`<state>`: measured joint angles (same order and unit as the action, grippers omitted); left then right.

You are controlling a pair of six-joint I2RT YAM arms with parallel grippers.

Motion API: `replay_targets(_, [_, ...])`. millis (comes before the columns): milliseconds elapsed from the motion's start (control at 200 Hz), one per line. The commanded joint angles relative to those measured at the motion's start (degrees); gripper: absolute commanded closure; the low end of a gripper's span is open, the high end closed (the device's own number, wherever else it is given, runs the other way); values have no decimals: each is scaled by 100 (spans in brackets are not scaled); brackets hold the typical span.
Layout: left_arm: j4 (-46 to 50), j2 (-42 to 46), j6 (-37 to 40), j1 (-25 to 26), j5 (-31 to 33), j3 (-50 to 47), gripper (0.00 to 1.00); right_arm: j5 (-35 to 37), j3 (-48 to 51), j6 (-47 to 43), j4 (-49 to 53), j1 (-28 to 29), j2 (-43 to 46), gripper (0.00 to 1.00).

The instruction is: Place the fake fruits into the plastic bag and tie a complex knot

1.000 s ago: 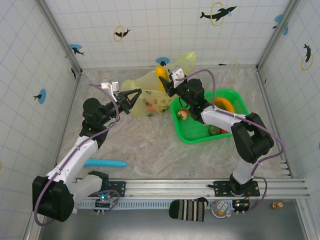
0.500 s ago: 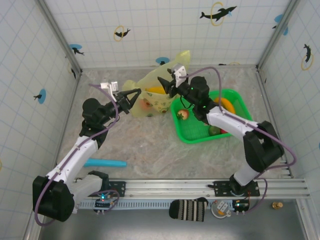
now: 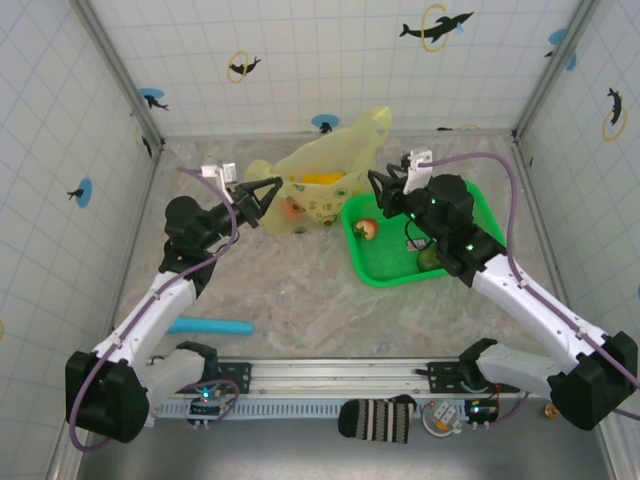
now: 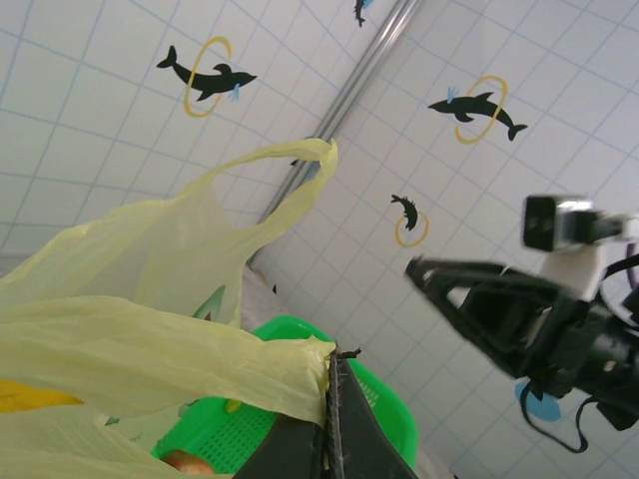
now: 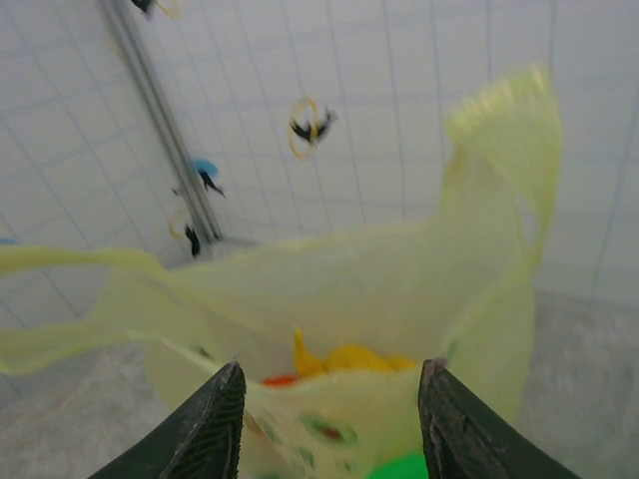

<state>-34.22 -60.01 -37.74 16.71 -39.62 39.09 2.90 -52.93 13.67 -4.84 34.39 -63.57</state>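
Top view: the left gripper point(image 3: 275, 185) pinches the rim of the bag point(image 3: 335, 155), which stands at the back of the table with a yellow fruit point(image 3: 320, 180) inside. The right gripper point(image 3: 380, 195) hangs open and empty over the tray point(image 3: 392, 268), which holds several fruits point(image 3: 366, 229).

Left wrist: closed fingers point(image 4: 364, 439) clamp the bag's edge.

Right wrist: the spread fingers face the bag's mouth.

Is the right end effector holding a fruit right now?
No, the right end effector is open with nothing in it, facing the plastic bag.
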Motion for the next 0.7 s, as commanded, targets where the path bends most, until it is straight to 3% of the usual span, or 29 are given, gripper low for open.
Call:
replay_targets(0, [-255,-63,-84,-46,-122,-46,100,-268,334,839,1583,-252,-290,51])
replay_targets(205, [-263,-53,-77,-49,-121,-55,100,-1158,367,1418,1855,-581,-1149,43])
replay_targets(420, [-261,-24,-70,-45,-134,-55,100,-889,-140,2934,1821,-551,-2221,41])
replay_targets(581, [-271,-28,-84,-48,-143,-60,100,-578,-955,3266,2451,-412,-3117,38])
replay_targets(696, [-284,-37,-90,-41,-152,-54,100,-524,-1088,3377,2296,-338,-3412,32])
